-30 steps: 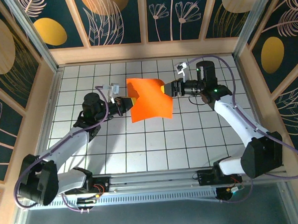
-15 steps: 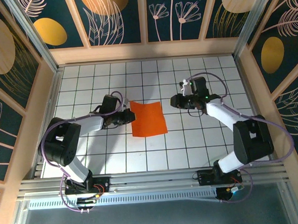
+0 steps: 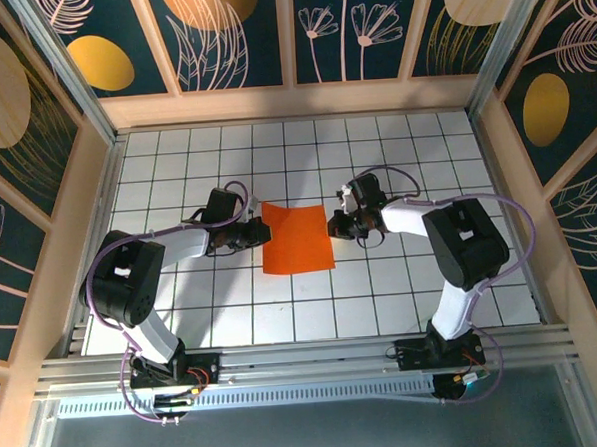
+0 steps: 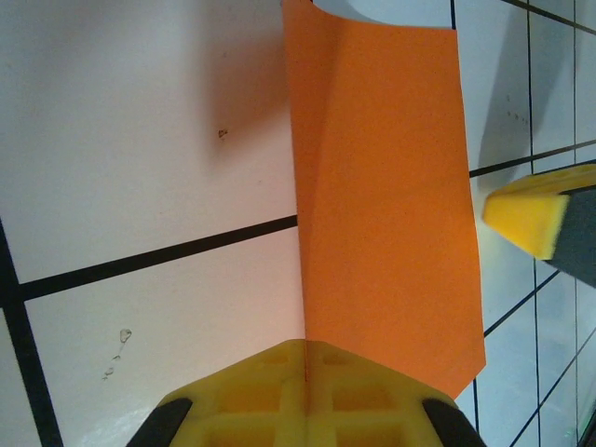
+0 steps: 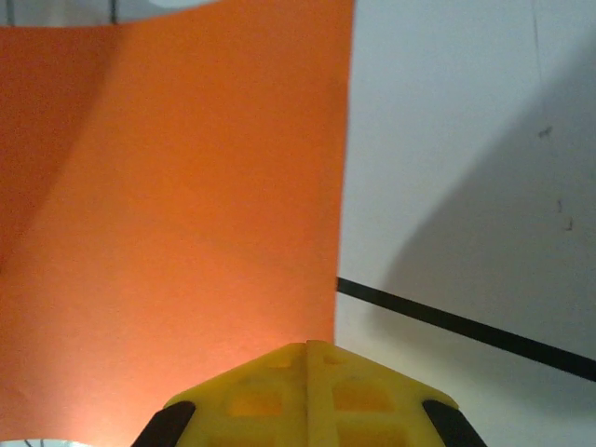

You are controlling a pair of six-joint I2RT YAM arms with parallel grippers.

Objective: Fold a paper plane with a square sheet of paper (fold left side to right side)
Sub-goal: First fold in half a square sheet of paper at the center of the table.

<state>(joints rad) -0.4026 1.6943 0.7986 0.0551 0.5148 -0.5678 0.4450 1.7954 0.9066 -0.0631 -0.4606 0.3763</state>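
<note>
The square sheet of paper [image 3: 297, 239] rests on the white grid table with its left edge raised, bright orange, about two tiles wide. My left gripper [image 3: 257, 233] is shut, its tips at the sheet's left edge. In the left wrist view the paper [image 4: 382, 186] runs up from the closed yellow tips [image 4: 305, 346], its left edge in line with the seam between them. My right gripper [image 3: 331, 225] is shut too, tips at the sheet's right edge. The right wrist view shows the paper [image 5: 177, 205] ending just right of the closed tips [image 5: 307, 346]. The right gripper's yellow pad [image 4: 531, 219] appears beyond the sheet.
The white grid table [image 3: 302, 293] is walled by wooden rails, with patterned panels behind. Both arms reach in low from the near edge, elbows bent outward. Black grid lines cross beside the paper [image 5: 466, 326].
One second ago both grippers held the sheet up in the air. It now rests on the table, its left edge still raised. The right gripper has moved left to its right edge.
</note>
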